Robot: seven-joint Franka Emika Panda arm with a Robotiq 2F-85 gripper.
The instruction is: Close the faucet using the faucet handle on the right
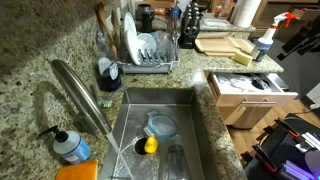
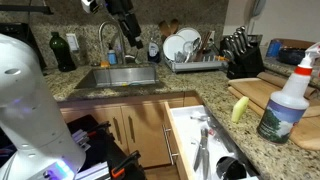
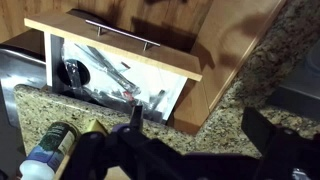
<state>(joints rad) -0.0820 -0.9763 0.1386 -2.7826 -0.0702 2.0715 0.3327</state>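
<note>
The faucet (image 1: 78, 88) is a long arched spout of brushed grey steel at the left of the sink (image 1: 190, 120). A thin stream runs from its tip into the basin. It also shows in an exterior view (image 2: 106, 38) behind the sink (image 2: 120, 77). I cannot make out its handle. My gripper (image 2: 124, 14) hangs high above the counter at the top of that view. In the wrist view my gripper (image 3: 200, 135) is open and empty, and looks down on the granite counter and an open drawer (image 3: 110, 60).
A clear pump bottle of blue liquid (image 1: 70, 147) stands by the faucet base. A dish rack (image 1: 150, 52) with plates stands behind the sink. The open drawer (image 2: 200, 140) juts out of the counter front. A spray bottle (image 2: 290, 100), a cutting board (image 1: 225, 45) and a knife block (image 2: 240, 55) stand on the counter.
</note>
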